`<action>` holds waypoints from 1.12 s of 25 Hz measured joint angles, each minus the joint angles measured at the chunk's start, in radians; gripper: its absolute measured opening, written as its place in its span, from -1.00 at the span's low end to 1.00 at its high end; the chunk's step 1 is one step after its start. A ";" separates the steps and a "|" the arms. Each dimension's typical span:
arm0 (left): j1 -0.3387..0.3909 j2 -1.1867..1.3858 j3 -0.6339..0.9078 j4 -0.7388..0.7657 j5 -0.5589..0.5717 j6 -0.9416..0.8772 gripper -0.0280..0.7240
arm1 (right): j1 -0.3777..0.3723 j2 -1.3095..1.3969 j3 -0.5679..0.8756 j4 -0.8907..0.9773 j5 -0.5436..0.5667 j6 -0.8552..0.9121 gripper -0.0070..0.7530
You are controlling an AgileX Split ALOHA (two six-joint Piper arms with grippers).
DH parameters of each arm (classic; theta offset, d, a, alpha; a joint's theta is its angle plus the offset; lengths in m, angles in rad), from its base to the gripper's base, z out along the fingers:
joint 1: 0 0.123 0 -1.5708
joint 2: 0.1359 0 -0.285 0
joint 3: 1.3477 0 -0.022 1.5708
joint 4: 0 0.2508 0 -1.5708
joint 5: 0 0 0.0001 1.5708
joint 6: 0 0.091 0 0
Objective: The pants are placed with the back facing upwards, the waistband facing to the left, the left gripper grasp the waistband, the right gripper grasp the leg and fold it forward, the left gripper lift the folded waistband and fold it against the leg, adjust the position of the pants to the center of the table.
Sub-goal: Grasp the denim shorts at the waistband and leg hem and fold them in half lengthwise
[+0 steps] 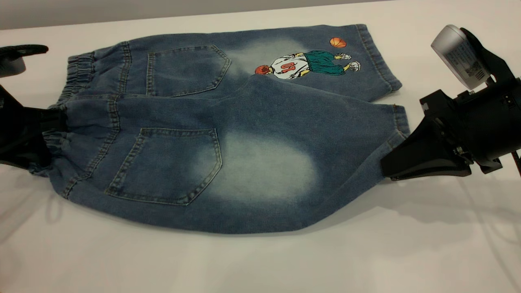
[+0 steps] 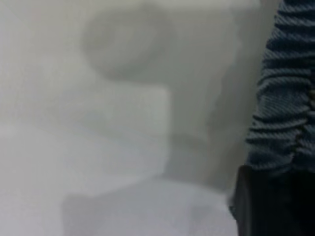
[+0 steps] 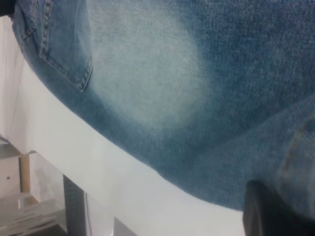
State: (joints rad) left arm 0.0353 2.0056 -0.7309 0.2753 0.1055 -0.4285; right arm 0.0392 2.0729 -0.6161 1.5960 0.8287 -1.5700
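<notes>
Lying flat on table (image 1: pixel 260 260), pants (image 1: pixel 228 134): left gripper (image 1: pixel 44 130) is closing on waistband (image 1: pixel 71 81), right gripper (image 1: pixel 390 167) clamps leg (image 1: pixel 325 162) hem.

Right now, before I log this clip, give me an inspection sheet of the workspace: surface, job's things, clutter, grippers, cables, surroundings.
Surface: white table, bare around the garment.
Job's things: pants back up, waistband toward the left arm; near leg with the pale oval raised at its hem and bulging, lying partly over the printed leg.
Clutter: nothing seen.
Grippers: left gripper at the near part of the waistband, gathered denim at its fingers in the left wrist view; right gripper at the near leg's hem corner. Only the right grip is visibly confirmed.
Cables: nothing seen.
Surroundings: grey wall behind the table; right wrist view shows a metal frame beyond the table edge.
</notes>
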 joint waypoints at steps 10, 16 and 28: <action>0.002 -0.111 0.002 -0.014 0.134 0.011 -0.72 | 0.000 -0.052 0.000 0.000 0.064 0.000 -0.95; 0.001 -0.259 0.000 -0.030 0.246 0.030 -0.72 | 0.000 -0.164 0.000 -0.007 0.039 0.000 -0.95; -0.049 -0.310 -0.172 -0.275 0.307 0.282 -0.72 | 0.000 -0.219 -0.193 -0.099 0.032 0.094 -0.95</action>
State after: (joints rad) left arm -0.0142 1.6958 -0.9031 0.0000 0.4124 -0.1466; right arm 0.0392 1.8535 -0.8095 1.4972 0.8603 -1.4755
